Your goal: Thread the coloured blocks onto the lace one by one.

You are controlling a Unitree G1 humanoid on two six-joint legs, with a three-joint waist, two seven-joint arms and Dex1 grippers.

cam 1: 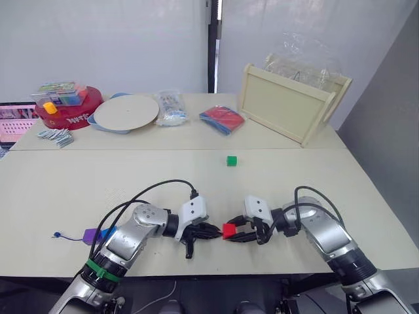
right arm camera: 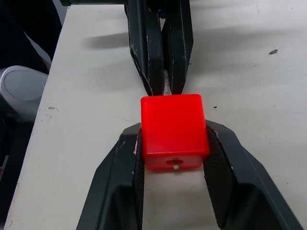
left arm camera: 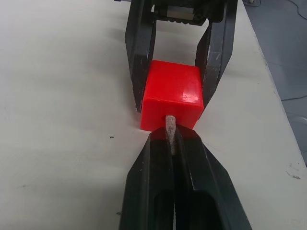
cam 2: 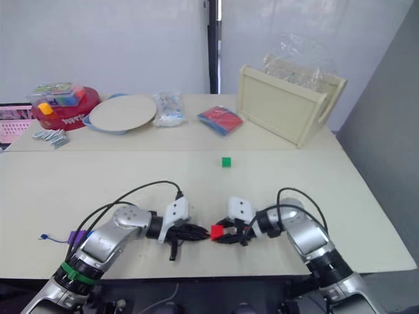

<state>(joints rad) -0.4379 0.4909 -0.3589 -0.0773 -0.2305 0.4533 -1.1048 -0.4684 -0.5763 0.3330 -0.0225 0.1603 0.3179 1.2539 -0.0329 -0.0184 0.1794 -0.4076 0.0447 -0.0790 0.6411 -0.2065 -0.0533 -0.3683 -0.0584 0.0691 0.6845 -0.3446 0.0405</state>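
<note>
A red block (cam 1: 228, 230) sits just above the table's front edge, and my right gripper (right arm camera: 172, 139) is shut on its two sides. My left gripper (left arm camera: 170, 136) faces it from the left, shut on the lace, whose pale tip (left arm camera: 170, 127) enters the hole in the block's face. A pale point (right arm camera: 175, 166) shows in the hole on the opposite face. The dark blue lace (cam 1: 72, 237) trails left behind my left arm, carrying a purple block (cam 1: 90, 234) and a blue block (cam 1: 109, 231), and ends in a knot (cam 1: 57, 235). A green block (cam 1: 231, 160) lies loose mid-table.
Along the back stand a wooden tray (cam 1: 288, 104) on its side, a red and blue packet (cam 1: 221, 119), a plastic bag (cam 1: 171, 108), a round plate (cam 1: 126, 111) and a red tin (cam 1: 69, 108) with a box on top. Small cards (cam 1: 55, 135) lie far left.
</note>
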